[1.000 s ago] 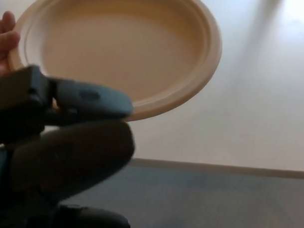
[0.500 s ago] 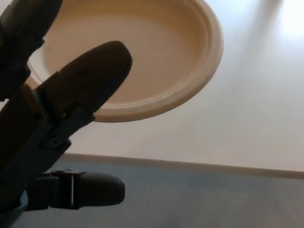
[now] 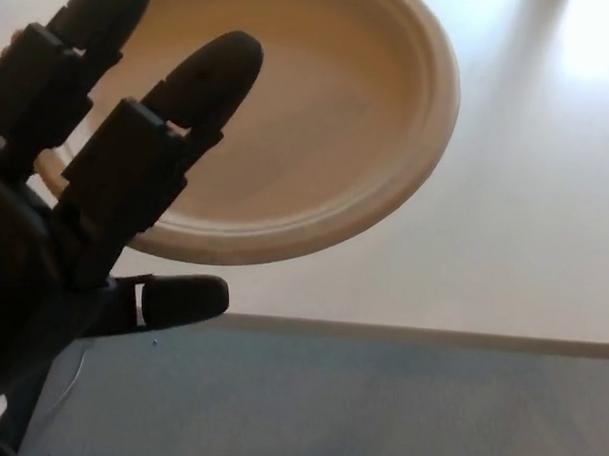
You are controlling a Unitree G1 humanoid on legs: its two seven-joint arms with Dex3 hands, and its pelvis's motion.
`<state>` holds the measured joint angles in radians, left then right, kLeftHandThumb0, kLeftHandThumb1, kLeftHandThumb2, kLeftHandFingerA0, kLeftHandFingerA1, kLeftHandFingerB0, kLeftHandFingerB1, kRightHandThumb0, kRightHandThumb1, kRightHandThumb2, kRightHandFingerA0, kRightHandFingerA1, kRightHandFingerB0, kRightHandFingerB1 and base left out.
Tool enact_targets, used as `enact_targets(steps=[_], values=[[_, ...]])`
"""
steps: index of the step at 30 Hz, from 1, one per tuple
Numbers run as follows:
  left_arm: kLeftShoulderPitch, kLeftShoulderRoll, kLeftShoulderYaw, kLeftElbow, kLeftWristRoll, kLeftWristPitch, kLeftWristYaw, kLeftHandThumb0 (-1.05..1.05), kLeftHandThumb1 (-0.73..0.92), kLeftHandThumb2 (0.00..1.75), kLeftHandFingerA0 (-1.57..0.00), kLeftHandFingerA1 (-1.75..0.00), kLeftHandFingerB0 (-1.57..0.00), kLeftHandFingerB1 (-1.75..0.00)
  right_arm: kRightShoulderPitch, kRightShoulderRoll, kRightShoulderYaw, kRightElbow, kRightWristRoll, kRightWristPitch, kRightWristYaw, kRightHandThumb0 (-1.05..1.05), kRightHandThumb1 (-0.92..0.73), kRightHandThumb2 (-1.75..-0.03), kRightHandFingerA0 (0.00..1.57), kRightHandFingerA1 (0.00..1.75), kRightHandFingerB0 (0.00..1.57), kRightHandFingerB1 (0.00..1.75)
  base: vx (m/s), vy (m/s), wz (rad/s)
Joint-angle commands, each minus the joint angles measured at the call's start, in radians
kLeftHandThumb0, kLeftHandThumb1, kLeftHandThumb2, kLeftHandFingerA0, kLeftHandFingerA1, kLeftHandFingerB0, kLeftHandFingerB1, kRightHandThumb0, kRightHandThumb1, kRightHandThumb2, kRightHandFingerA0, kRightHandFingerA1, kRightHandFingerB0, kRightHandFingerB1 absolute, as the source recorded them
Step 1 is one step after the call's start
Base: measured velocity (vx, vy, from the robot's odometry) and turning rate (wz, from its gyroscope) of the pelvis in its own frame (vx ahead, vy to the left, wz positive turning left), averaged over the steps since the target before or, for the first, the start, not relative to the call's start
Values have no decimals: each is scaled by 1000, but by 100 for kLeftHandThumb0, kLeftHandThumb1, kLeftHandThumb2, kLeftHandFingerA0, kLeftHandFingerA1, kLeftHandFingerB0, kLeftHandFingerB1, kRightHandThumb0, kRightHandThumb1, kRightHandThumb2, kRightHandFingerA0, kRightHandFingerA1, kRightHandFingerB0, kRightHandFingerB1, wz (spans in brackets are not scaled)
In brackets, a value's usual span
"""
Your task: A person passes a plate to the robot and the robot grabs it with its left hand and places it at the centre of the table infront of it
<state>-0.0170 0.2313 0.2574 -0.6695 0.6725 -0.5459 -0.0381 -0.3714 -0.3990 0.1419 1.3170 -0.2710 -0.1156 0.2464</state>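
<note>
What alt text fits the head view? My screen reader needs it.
The robot's open left hand, fingers spread, reaches over a beige plate held above a pale table; the thumb sits below the rim.

Indoor tabletop setting, exact type of place unclear. Plain pale table (image 3: 525, 226) fills upper right of frame; grey carpet-like floor (image 3: 398, 411) along bottom; bright light patch upper right.

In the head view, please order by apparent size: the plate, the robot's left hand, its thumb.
1. Plate and left hand: similar, and the hand is nearer the camera, so unranked.
2. Thumb, smallest.
</note>
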Motion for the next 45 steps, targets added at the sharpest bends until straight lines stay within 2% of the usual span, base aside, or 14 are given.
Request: enact_targets(steps=[1,6,7,11,13,14,15,19,21,22,23,29,33,45], values=[[-56,33,-24,78,256,110,-3,-78,46,89,0,-8,0,-20,-21,-18,11,3,-18,6,9,-62,-70,-61,42,59,38,47,0,0,0],[-108,49,-56,125,334,148,-7,-71,41,84,0,-10,0,-22,-28,-16,2,6,-8,5,11,-65,-68,-59,44,62,36,48,0,0,0],[-116,53,-63,131,347,154,-11,-75,50,57,0,-16,-3,-26,-28,-16,3,6,-8,4,12,-64,-67,-60,45,63,36,48,0,0,0],[-143,57,-93,145,395,182,-18,-60,37,77,0,-14,0,-29,-27,-13,0,5,-4,8,11,-64,-67,-60,42,62,32,47,0,0,0],[-156,51,-112,157,435,186,22,-59,38,72,-5,-19,-5,-39,-25,-14,-4,5,0,6,10,-62,-49,-96,42,67,21,54,0,0,0],[-159,48,-119,159,417,186,20,-51,48,54,-6,-26,-11,-35,-26,-13,-3,6,-1,7,9,-64,-67,-59,43,64,31,48,0,0,0],[-166,51,-128,171,410,172,42,-38,52,64,-17,-37,-17,-38,-25,-14,-2,6,-2,4,9,-64,-51,-96,42,68,22,54,0,0,0],[-183,67,-158,200,405,147,98,-11,42,88,-35,-57,-20,-51,-25,-17,14,3,-19,-5,5,-64,-71,-60,46,63,34,46,0,0,0],[-184,74,-169,198,403,150,95,-19,62,63,-57,-42,-35,-37,-27,-17,22,1,-26,-4,1,-65,-72,-61,47,62,35,46,0,0,0],[-192,75,-181,199,365,147,76,-23,67,62,-92,-49,-45,-36,-30,-15,26,1,-28,-1,-2,-66,-74,-62,49,61,36,45,0,0,0],[-198,79,-192,204,341,139,75,-28,63,59,-104,-104,-64,-39,-30,-15,29,1,-29,-7,-1,-67,-76,-63,52,63,36,46,0,0,0],[-204,92,-226,219,354,131,124,-33,57,60,-87,-168,-87,-63,-28,-17,35,-1,-31,-18,-2,-71,-77,-64,57,63,38,47,0,0,0],[-197,107,-239,241,387,120,197,-28,63,59,-82,-169,-73,-94,-29,-17,39,-1,-36,-19,0,-71,-77,-65,59,62,37,47,0,0,0],[-220,138,-254,253,340,129,197,-33,57,65,-92,-159,-64,-90,-45,-19,20,-1,-29,-15,8,-71,-79,-63,61,63,43,50,0,0,0]])
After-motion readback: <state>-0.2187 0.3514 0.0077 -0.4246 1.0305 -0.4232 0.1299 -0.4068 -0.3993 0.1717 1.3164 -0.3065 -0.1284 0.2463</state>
